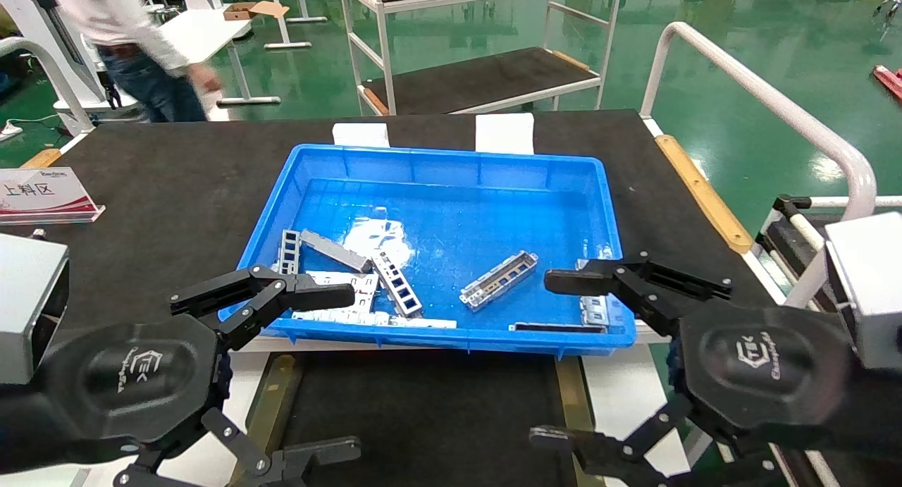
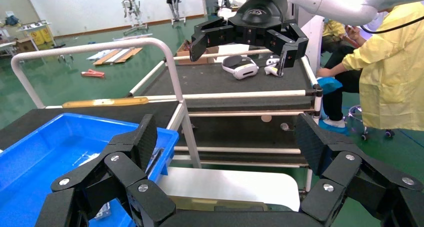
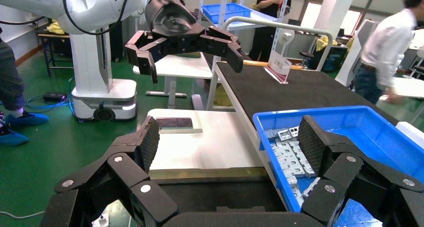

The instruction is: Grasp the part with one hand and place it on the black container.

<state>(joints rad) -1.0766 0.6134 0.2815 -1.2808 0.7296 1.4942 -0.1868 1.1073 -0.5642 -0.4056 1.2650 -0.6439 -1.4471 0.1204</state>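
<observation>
A: Left side, what's there?
B: Left gripper (image 1: 299,374) hangs at the near-left corner of the blue bin (image 1: 437,159), jaws spread wide, nothing held. One finger sits over the bin's front rim, the other over the black container (image 1: 423,409).
A: Bin contents?
B: Near-left corner has flat white slotted plates (image 1: 352,300) and a plain grey bar (image 1: 335,250) piled together. The part (image 1: 499,280), a silver channel bracket, lies alone on the bin floor right of centre, tilted diagonally, apart from the pile.
A: Container?
B: Below the bin's front edge, between both grippers, with olive strips (image 1: 271,406) along its sides.
A: Right side?
B: Right gripper (image 1: 564,360) at the near-right corner, jaws wide apart and empty, upper finger over the bin rim. A small metal piece (image 1: 594,307) lies just under it.
</observation>
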